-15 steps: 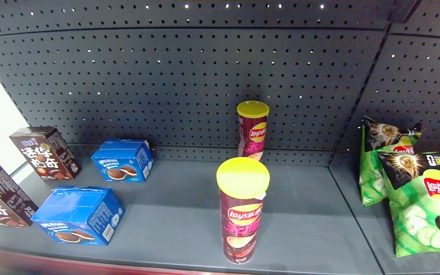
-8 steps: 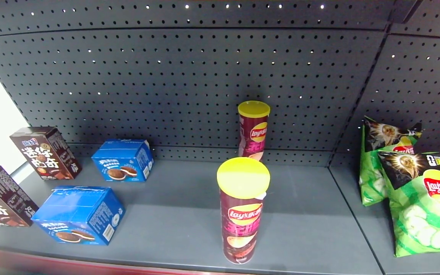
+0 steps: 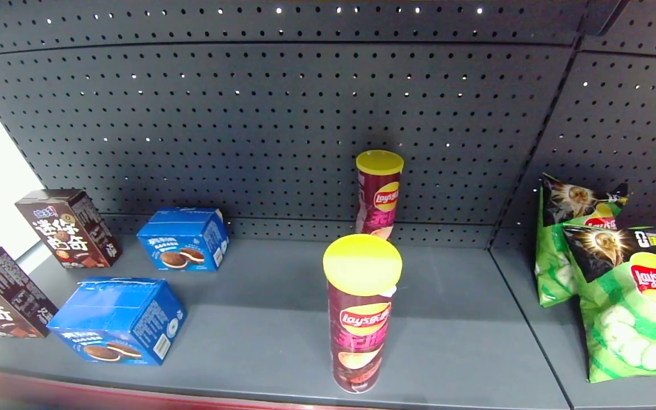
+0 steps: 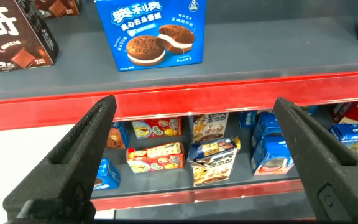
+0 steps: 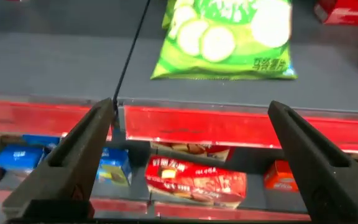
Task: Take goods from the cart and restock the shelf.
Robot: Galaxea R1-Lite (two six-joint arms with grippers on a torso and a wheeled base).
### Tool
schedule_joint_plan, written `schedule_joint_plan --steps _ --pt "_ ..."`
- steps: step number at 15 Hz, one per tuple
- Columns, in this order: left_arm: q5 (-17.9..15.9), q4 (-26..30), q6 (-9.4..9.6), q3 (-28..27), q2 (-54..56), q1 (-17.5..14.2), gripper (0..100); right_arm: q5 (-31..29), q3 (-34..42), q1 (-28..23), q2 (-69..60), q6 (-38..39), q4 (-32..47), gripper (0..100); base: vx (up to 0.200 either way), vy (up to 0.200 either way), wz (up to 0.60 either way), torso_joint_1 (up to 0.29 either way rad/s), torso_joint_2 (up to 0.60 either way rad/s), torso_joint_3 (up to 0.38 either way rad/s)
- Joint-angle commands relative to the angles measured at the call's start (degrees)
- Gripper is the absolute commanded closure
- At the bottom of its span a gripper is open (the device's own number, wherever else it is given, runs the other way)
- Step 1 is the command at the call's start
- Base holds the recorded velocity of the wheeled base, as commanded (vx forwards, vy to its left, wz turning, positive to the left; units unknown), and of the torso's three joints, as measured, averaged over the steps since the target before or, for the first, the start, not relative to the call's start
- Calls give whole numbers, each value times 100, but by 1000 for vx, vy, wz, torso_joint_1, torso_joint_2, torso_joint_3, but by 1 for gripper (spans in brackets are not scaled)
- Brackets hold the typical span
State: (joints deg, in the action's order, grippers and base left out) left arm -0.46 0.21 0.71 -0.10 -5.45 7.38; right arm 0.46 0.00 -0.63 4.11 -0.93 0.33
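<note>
Shelf [image 3: 259,324] of dark grey metal carries the goods. The front can [image 3: 362,319] of chips, dark red with a yellow lid, stands upright near the shelf's front edge. Straight behind the front can, close to the perforated back panel [image 3: 248,125], the rear can [image 3: 377,193] of the same kind also stands upright, with a gap between the two.

To the left of the front can lie two cookie boxes, apart from each other. The near blue box [image 3: 117,319] is close to the front edge and the far blue box [image 3: 184,238] sits farther back. Farther left of the front can are the far brown box [image 3: 69,228] and the near brown box [image 3: 0,293]. Well to the right of the front can, past a seam in the board, the front green bag [image 3: 635,307] overlaps the back green bag [image 3: 561,245].

The left gripper [image 4: 194,101] hovers before the red edge strip [image 4: 17,109] with its fingers spread wide and nothing between them. Beyond them sits the near blue box [image 4: 154,34], and under the strip a lower shelf [image 4: 166,179] holds small packages. The right gripper [image 5: 191,104] likewise has its fingers wide apart and empty, in front of the same red strip, with the front green bag [image 5: 229,37] lying on the board beyond.
</note>
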Motion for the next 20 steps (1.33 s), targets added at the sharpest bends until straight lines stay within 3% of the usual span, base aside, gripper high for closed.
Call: schedule_joint_plan --steps 1,16,20 --pt "2 6 0 1 -9 1 0 -29 0 46 -367 49 -15 0 0 0 0 0 0 0" --pt "-6 6 0 1 -9 1 0 -38 0 81 -411 75 -15 0 0 0 0 0 0 0" --pt "-50 -3 149 -8 -9 1 0 -46 0 81 -411 75 -15 0 0 0 0 0 0 0"
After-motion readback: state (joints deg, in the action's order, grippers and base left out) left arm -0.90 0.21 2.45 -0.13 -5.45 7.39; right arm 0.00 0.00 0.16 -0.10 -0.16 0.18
